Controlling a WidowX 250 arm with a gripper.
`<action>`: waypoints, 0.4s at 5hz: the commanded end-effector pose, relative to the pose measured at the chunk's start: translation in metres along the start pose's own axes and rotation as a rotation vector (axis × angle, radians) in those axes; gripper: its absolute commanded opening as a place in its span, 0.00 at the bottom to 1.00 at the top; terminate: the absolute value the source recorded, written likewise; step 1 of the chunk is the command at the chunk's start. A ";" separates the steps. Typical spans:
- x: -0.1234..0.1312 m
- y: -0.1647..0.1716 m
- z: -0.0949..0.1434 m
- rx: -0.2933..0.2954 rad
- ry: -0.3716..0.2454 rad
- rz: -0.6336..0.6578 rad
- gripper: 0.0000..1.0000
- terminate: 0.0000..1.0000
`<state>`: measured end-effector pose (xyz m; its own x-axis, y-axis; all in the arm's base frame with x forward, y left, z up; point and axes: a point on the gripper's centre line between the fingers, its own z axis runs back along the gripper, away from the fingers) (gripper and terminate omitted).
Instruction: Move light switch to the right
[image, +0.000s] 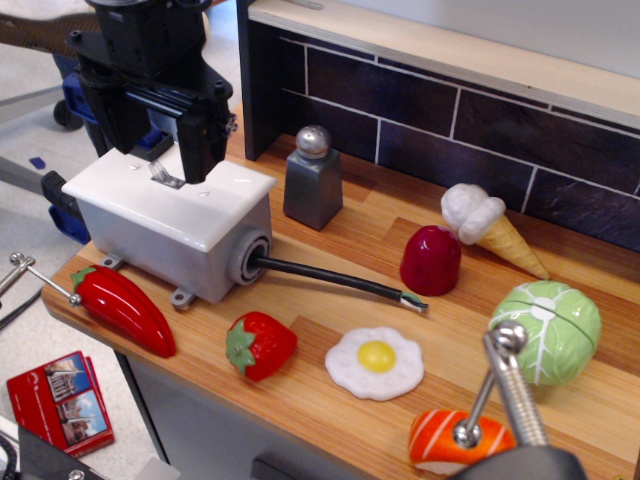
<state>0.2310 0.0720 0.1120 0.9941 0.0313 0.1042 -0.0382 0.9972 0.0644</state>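
The light switch (165, 178) is a small silvery toggle lever sticking out of a glossy white cover plate (215, 200) on a grey box at the table's left end. A black cable (335, 280) runs from the box to the right. My black gripper (155, 150) hangs right over the lever, with one finger (197, 145) on the lever's right and one finger (112, 125) on its left. The jaws stand apart and open around the lever. I cannot tell whether a finger touches it.
A grey salt shaker (313, 180) stands just right of the box. A red pepper (125, 310), strawberry (260, 345), fried egg (375, 362), red cup (430, 260), ice cream cone (490, 228), cabbage (547, 330) and sushi (450, 440) lie on the wooden table. A dark tiled wall (450, 130) is behind.
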 end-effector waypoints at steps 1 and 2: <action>0.014 0.039 -0.016 0.042 -0.059 0.006 1.00 0.00; 0.010 0.041 -0.029 0.052 -0.054 -0.004 1.00 0.00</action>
<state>0.2408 0.1101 0.0752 0.9903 0.0359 0.1342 -0.0491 0.9941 0.0963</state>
